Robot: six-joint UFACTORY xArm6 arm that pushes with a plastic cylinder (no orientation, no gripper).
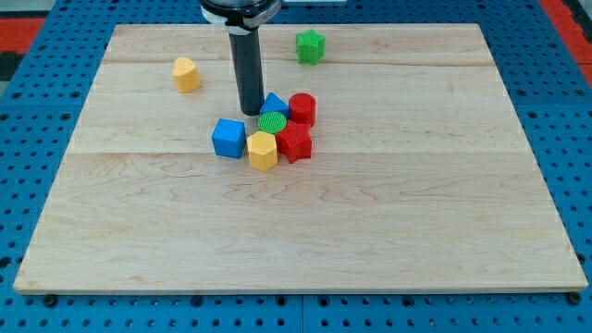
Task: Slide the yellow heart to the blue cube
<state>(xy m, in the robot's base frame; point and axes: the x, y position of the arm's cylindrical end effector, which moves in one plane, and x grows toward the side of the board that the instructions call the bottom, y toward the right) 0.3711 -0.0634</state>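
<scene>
The yellow heart (186, 74) lies alone at the board's upper left. The blue cube (228, 137) sits near the middle, at the left end of a cluster of blocks. A yellow hexagon-like block (263, 150) touches the cube's right side. My tip (251, 113) rests on the board just above and right of the blue cube, close against the left side of a blue triangle (274, 104). The tip is well to the right of and below the yellow heart, not touching it.
The cluster also holds a green round block (273, 122), a red cylinder (302, 108) and a red star (294, 142), packed together. A green star (311, 45) sits near the board's top edge. The wooden board (416, 231) lies on a blue pegged surface.
</scene>
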